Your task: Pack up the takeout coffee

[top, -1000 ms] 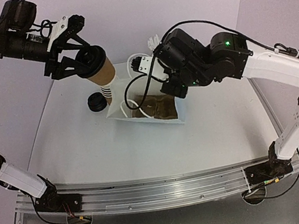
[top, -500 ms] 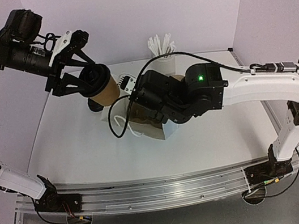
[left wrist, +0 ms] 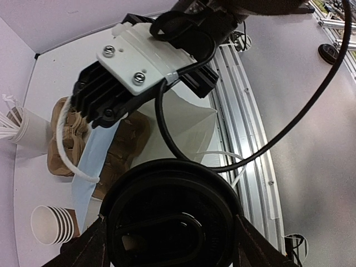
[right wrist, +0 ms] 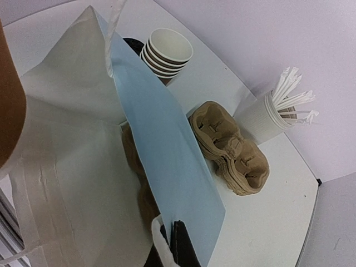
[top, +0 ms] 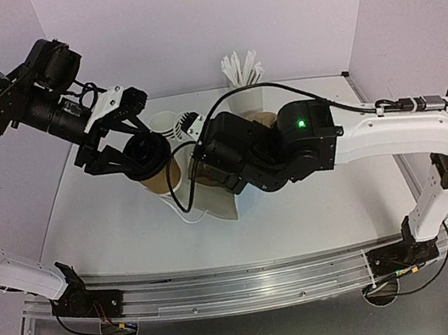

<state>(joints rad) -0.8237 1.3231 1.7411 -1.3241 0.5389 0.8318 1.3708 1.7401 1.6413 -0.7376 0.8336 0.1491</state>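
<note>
I find the takeout coffee, a brown paper cup under a black lid, off the table and seated between the fingers of the left gripper. Through the left wrist camera the lid fills the space between both fingers, so that gripper is grasping the cup at a wide spread. The cup hangs at the left edge of the mouth of the white paper bag. I cannot tell whether its base is inside.

The right gripper is clenched on the bag's upper wall, beside the string handle. A brown pulp cup carrier lies in the bag. Outside it are a stack of carriers, nested cups and a white cup of wrapped straws.
</note>
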